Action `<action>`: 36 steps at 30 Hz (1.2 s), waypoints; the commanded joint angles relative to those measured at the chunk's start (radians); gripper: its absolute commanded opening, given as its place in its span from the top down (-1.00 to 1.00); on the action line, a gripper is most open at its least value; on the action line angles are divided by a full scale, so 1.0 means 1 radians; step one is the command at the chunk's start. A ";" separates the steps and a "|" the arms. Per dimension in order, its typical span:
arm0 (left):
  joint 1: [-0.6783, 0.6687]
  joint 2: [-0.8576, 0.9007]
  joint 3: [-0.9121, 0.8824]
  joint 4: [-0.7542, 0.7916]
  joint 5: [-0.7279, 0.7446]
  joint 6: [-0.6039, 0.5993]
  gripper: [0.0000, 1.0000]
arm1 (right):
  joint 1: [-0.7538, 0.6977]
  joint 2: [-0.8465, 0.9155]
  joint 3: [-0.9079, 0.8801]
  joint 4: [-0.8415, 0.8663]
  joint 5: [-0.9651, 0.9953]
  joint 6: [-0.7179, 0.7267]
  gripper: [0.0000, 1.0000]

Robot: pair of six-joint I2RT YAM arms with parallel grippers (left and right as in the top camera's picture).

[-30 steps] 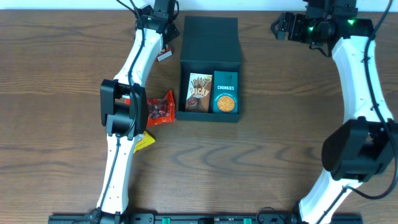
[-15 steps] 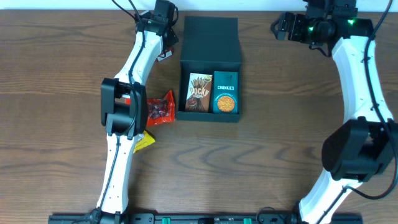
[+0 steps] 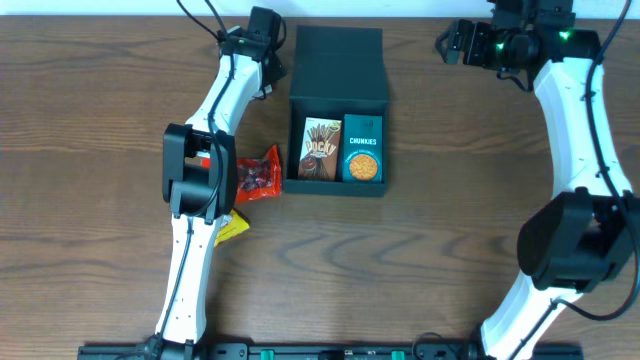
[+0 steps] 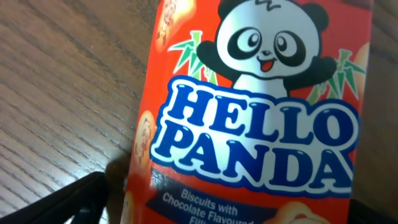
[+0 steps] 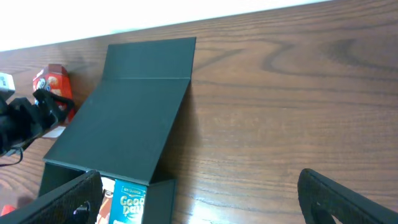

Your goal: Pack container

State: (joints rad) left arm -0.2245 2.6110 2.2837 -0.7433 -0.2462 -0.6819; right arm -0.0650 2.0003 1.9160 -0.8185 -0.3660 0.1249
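The dark teal-green container (image 3: 335,187) stands open at the table's middle back, with its flap lid (image 3: 338,60) folded back; it also shows in the right wrist view (image 5: 124,124). Inside it lie a Pocky box (image 3: 321,148) and a teal Chunkies carton (image 3: 362,148). My left gripper (image 3: 266,60) is just left of the lid, starting to close on a red Hello Panda pack (image 4: 255,106) that fills the left wrist view; the pack also shows in the right wrist view (image 5: 53,81). In the overhead view the gripper hides the pack. My right gripper (image 3: 452,45) is open and empty, above the table at the back right.
A red snack bag (image 3: 255,175) lies left of the container, partly under my left arm. A yellow pack (image 3: 232,228) pokes out beside that arm lower down. The white wall edge runs along the back of the wooden table (image 3: 450,250).
My left gripper has shifted slightly down, and the red and white pack that showed below it is now hidden under it. The right arm has not moved.
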 commanded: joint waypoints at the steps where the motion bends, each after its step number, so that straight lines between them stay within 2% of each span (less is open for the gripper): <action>1: 0.010 0.019 -0.010 -0.003 0.003 -0.002 -0.84 | -0.006 -0.012 0.016 -0.002 0.003 -0.011 -0.99; 8: 0.009 0.016 -0.009 -0.024 0.011 -0.002 -0.31 | -0.006 -0.012 0.016 -0.002 0.003 -0.019 -0.99; 19: 0.008 -0.074 0.004 -0.122 0.011 -0.002 -0.28 | -0.006 -0.012 0.016 -0.001 0.003 -0.019 -0.99; 25: -0.011 -0.198 0.004 -0.183 0.011 0.029 -0.07 | -0.006 -0.012 0.016 -0.001 0.003 -0.018 -0.98; 30: -0.047 -0.296 0.004 -0.210 0.011 0.104 -0.08 | -0.007 -0.012 0.016 0.015 0.003 -0.018 -0.98; 36: -0.123 -0.390 0.004 -0.359 0.012 0.118 -0.08 | -0.039 -0.013 0.016 0.037 0.002 -0.016 -0.98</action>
State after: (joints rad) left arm -0.3206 2.2444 2.2822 -1.0683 -0.2317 -0.5930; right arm -0.0746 2.0003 1.9160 -0.7860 -0.3664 0.1211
